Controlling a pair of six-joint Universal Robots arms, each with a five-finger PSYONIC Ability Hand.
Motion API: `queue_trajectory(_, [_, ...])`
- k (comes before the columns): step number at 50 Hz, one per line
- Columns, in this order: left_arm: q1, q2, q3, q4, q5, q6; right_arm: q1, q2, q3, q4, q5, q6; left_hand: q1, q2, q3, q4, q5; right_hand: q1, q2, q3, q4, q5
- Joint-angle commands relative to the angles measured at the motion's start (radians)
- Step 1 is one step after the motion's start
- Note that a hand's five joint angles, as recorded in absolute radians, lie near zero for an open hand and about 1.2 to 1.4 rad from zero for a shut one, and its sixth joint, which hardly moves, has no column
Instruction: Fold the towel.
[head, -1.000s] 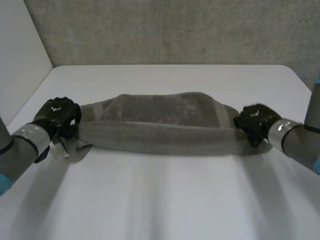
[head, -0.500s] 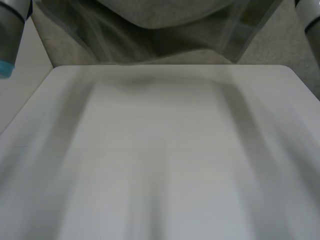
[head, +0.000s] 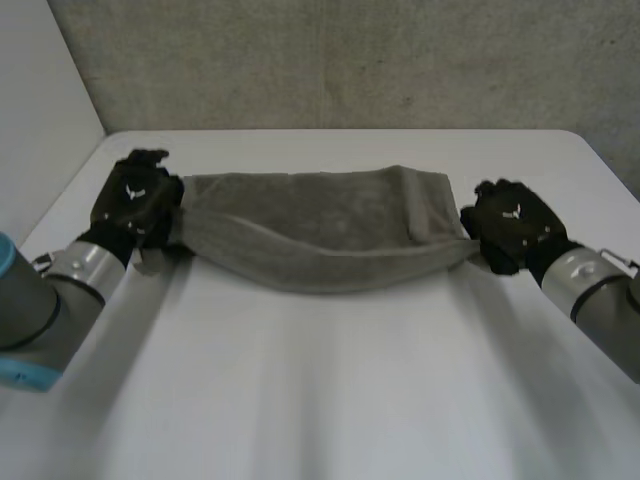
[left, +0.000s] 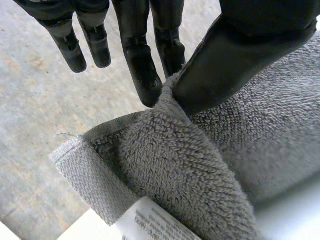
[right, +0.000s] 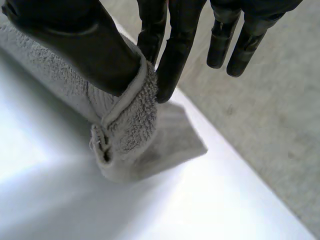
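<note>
Crosswise, towel (head: 320, 225) pinched, left hand (head: 135, 200), right hand (head: 510, 230)

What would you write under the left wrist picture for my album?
The robot's black left hand pinches the fluffy grey towel near its corner between thumb and fingers.

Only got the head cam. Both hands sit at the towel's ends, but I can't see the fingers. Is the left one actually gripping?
Observer: Yes. In the left wrist view the left hand pinches a corner of the towel between thumb and fingers; the outer fingers are straight, off the cloth.
Operator: And the right?
Observer: The right hand does the same. Its thumb presses the towel's edge against a finger, and a short flap of cloth hangs below the pinch.
Operator: Anything else at the corners?
Observer: A white label with printed text sticks out under the corner that the left hand holds.
</note>
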Motion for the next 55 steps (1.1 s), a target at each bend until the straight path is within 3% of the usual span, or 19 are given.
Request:
queue_trajectory(1, [0.007, 0.081, -0.114, -0.013, -0.007, 0.023, -0.033, -0.093, 0.054, 0.052, 0.006, -0.012, 0.099, 0.055, -0.058, -0.066, 0.06, 0.061, 0.072, -0.053, -0.076, 0.055])
queue_trajectory(8, [0.004, 0.102, -0.186, -0.049, -0.007, 0.031, -0.053, -0.119, 0.063, 0.079, -0.01, -0.007, 0.099, 0.055, -0.058, -0.066, 0.06, 0.061, 0.072, -0.053, -0.076, 0.055])
queue_trajectory(10, [0.002, 0.093, -0.199, -0.085, -0.007, 0.051, -0.053, -0.121, 0.065, 0.079, -0.01, -0.007, -0.297, -0.342, -0.058, -0.066, -0.337, 0.061, 0.072, -0.053, -0.076, 0.055])
queue_trajectory(15, [0.002, 0.087, -0.202, -0.171, -0.007, 0.133, -0.05, -0.101, 0.065, 0.076, -0.01, -0.01, -0.501, -0.546, -0.058, -0.066, -0.541, 0.061, 0.072, -0.053, -0.076, 0.055])
queue_trajectory(20, [0.005, 0.076, -0.202, -0.214, -0.016, 0.209, -0.052, -0.084, 0.065, 0.076, -0.01, -0.01, -0.54, -0.585, -0.058, -0.066, -0.579, 0.061, 0.072, -0.053, -0.076, 0.055])
queue_trajectory(30, [0.024, 0.033, -0.191, -0.207, -0.014, 0.227, -0.046, -0.083, 0.077, 0.076, -0.011, -0.009, -0.546, -0.591, -0.058, -0.066, -0.585, 0.061, 0.072, -0.053, -0.076, 0.055])
queue_trajectory(46, [0.105, 0.092, -0.203, -0.222, -0.016, 0.227, -0.086, -0.093, 0.079, 0.087, -0.003, -0.021, -0.47, -0.514, -0.058, -0.066, -0.509, 0.061, 0.072, -0.053, -0.076, 0.055])
queue_trajectory(53, [0.117, 0.122, -0.213, -0.226, -0.011, 0.221, -0.089, -0.103, 0.079, 0.096, -0.008, -0.022, 0.098, 0.054, -0.058, -0.066, 0.059, 0.061, 0.072, -0.053, -0.076, 0.055])
queue_trajectory(55, [0.119, 0.124, -0.213, -0.227, -0.011, 0.22, -0.089, -0.103, 0.079, 0.099, -0.008, -0.024, 0.099, 0.055, -0.058, -0.066, 0.06, 0.061, 0.072, -0.053, -0.076, 0.055])
